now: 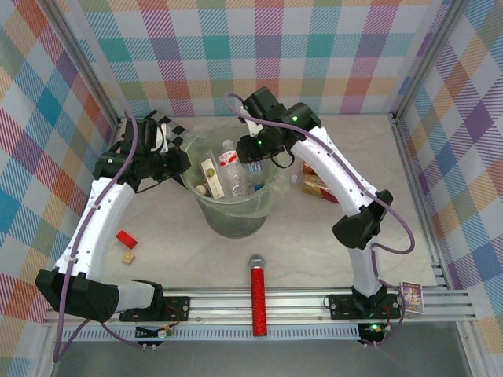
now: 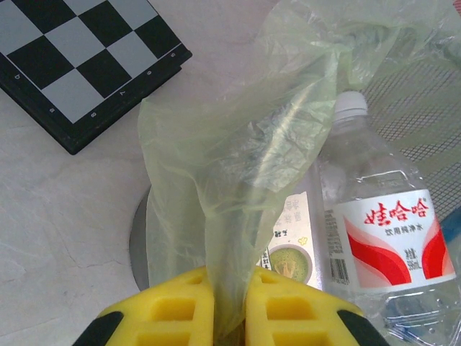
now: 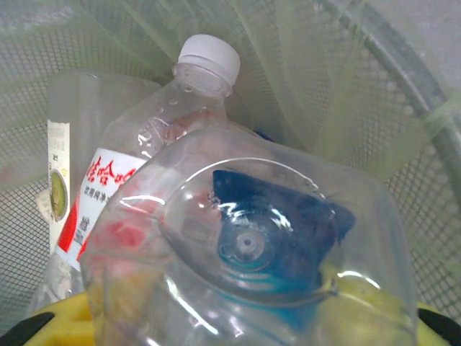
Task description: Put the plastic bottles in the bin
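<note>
The bin [image 1: 236, 224] stands mid-table, a pale-green liner [image 2: 230, 166] in it. My left gripper [image 2: 230, 317] is shut on a fold of that liner at the bin's left rim [image 1: 185, 161]. Inside the bin lie a clear bottle with a white cap and red label [image 2: 385, 238] [image 3: 144, 166] and a pale container with a green picture label [image 2: 292, 249]. My right gripper [image 3: 230, 324] is shut on a clear bottle with a blue label [image 3: 245, 259], held cap-first over the bin's mouth [image 1: 255, 153]. More bottles [image 1: 318, 188] lie on the table right of the bin.
A black-and-grey checkerboard [image 2: 79, 58] lies behind the bin's left side. A red glittery microphone [image 1: 258, 302] lies at the near edge. A red block [image 1: 126, 238] and a small wooden cube [image 1: 127, 257] sit near the left arm. A card [image 1: 411, 297] rests at the near right.
</note>
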